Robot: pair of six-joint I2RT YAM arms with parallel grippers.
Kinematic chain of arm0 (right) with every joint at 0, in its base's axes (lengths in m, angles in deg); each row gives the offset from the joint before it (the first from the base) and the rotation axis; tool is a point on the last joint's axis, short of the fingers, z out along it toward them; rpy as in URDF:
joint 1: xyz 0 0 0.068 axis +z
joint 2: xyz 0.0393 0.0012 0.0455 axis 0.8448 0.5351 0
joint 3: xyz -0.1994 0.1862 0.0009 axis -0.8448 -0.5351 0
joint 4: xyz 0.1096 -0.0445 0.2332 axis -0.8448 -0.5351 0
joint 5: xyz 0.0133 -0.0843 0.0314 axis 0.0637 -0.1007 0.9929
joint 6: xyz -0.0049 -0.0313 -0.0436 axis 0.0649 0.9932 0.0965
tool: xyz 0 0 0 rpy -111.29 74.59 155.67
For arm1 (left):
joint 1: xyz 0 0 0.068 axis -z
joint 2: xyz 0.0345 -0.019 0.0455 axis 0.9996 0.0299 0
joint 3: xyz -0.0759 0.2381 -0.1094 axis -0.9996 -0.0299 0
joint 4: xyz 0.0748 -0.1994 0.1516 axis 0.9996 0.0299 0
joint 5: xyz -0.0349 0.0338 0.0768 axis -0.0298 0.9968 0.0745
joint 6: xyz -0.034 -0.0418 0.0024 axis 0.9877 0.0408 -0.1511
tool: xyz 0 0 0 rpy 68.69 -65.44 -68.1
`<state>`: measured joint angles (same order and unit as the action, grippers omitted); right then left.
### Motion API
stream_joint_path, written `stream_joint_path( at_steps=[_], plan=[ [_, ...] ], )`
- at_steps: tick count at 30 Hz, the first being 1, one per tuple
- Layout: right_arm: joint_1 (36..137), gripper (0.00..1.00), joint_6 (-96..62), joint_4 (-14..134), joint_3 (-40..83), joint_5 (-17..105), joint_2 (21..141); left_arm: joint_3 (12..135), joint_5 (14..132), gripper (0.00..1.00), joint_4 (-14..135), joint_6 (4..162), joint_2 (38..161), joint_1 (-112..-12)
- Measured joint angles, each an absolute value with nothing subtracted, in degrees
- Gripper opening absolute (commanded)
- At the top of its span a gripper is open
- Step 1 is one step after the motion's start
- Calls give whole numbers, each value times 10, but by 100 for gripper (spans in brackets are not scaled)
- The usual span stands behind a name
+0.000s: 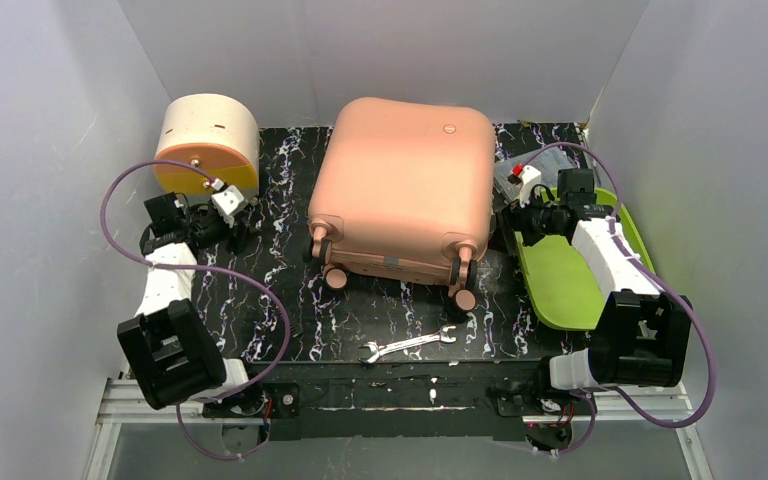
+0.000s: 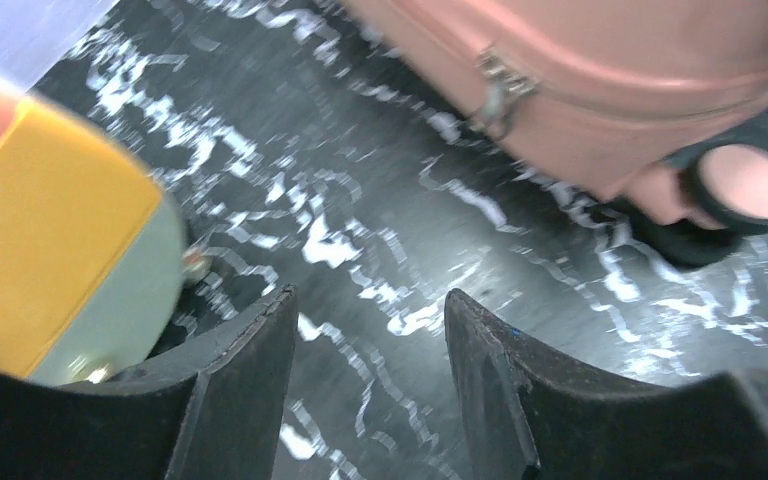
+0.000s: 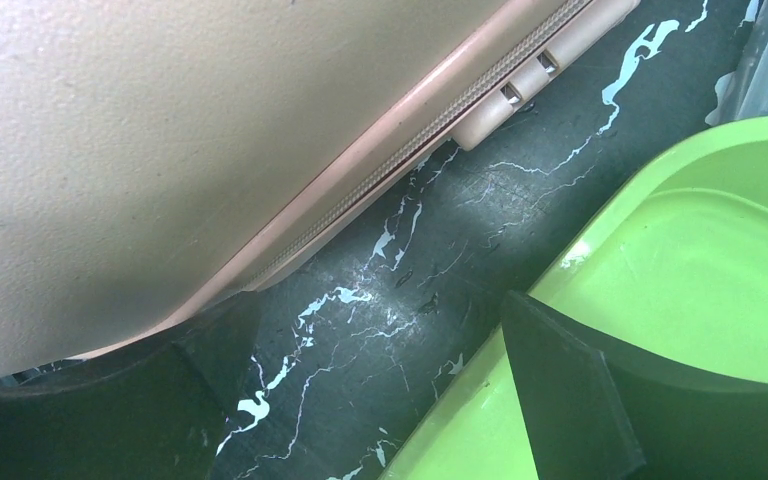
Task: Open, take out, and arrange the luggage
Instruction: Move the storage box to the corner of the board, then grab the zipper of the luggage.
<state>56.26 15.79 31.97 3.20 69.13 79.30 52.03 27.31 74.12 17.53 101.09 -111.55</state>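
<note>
the large salmon-pink hard-shell suitcase (image 1: 400,185) is lying flat in the centre of the top view on the black marbled table (image 1: 280,300), wheels pointing toward the bottom of the frame. i'm reading it as fully closed: the shell is sitting whole, and in the left wrist view the zipper pull (image 2: 500,85) is hanging on a shut seam at upper middle. so i'm judging nothing done yet: opening, taking out and arranging are all remaining.

the left gripper (image 1: 242,217) is sitting left of the suitcase, near the round cream-and-orange drum-shaped box (image 1: 208,140) in the upper left. its jaws are standing part open with only table between them, gripping nothing.

the right gripper (image 1: 513,222) is sitting between the suitcase's right edge and the lime-green plastic tray (image 1: 560,285). in its wrist view the jaws are spread apart and carrying nothing, with the zipper seam (image 3: 400,175) running just beyond them.

a silver open-ended wrench (image 1: 407,345) is lying at lower centre, apart from both grippers. i'm guessing the zipper is coming first.
</note>
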Motion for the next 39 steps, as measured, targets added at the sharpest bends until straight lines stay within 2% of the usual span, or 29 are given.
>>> stream_joint_path(
  at_steps=[6,13,21,39],
  plan=[
    [563,100,158,317,32,691,793,515,119,56,791,111,1069,-1084],
    [563,100,158,317,32,691,793,565,41,55,884,19,1180,-1034],
    [563,100,161,317,32,691,794,637,25,51,968,-72,1239,-982],
    [563,100,163,316,32,691,798,670,28,30,1001,-101,1293,-966]
  ],
)
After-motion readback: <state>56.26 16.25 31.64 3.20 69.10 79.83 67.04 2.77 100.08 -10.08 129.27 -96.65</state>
